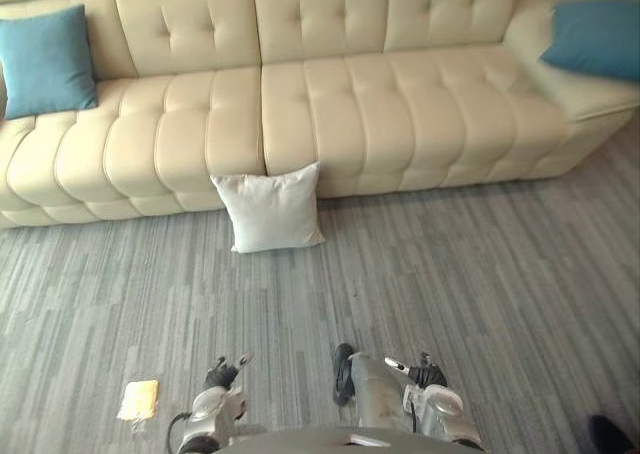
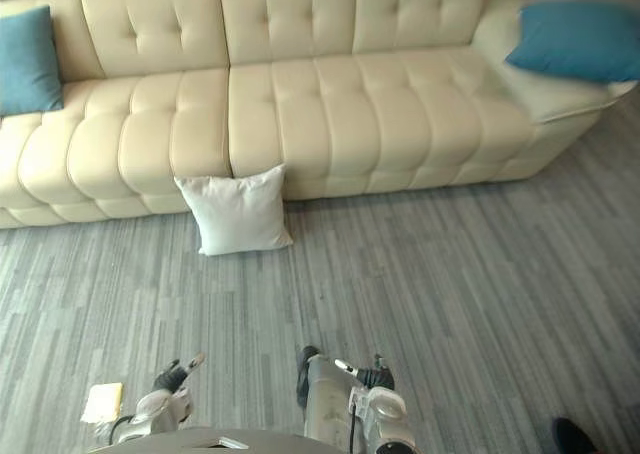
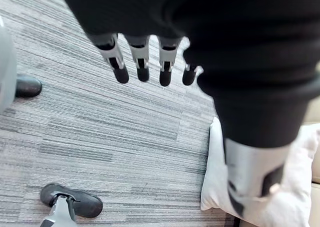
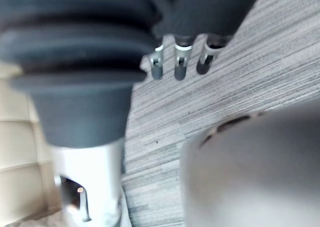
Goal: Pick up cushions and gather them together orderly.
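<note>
**Desk:** Where do the cushions lie?

**Photographer:** A white cushion (image 1: pixel 270 210) stands on the grey carpet floor (image 1: pixel 480 274), leaning against the front of the cream tufted sofa (image 1: pixel 380 104) near the seam between two seats. One blue cushion (image 1: pixel 45 61) rests upright against the backrest at the sofa's left end. A second blue cushion (image 1: pixel 597 37) lies on the far right end, well apart from the other two.

**Desk:** And the robot's hands?

**Photographer:** Both hang low over the carpet, near the robot and well short of the sofa. The left hand (image 3: pixel 141 67) is released, its fingers straight and pointing down at bare carpet, holding nothing; the white cushion shows past its thumb, untouched. The right hand (image 4: pixel 180 64) is likewise relaxed and empty above the carpet.

**Desk:** Anything else on the floor?

**Photographer:** A small yellow slip (image 1: pixel 138 399) lies on the carpet just beside the left arm.
</note>
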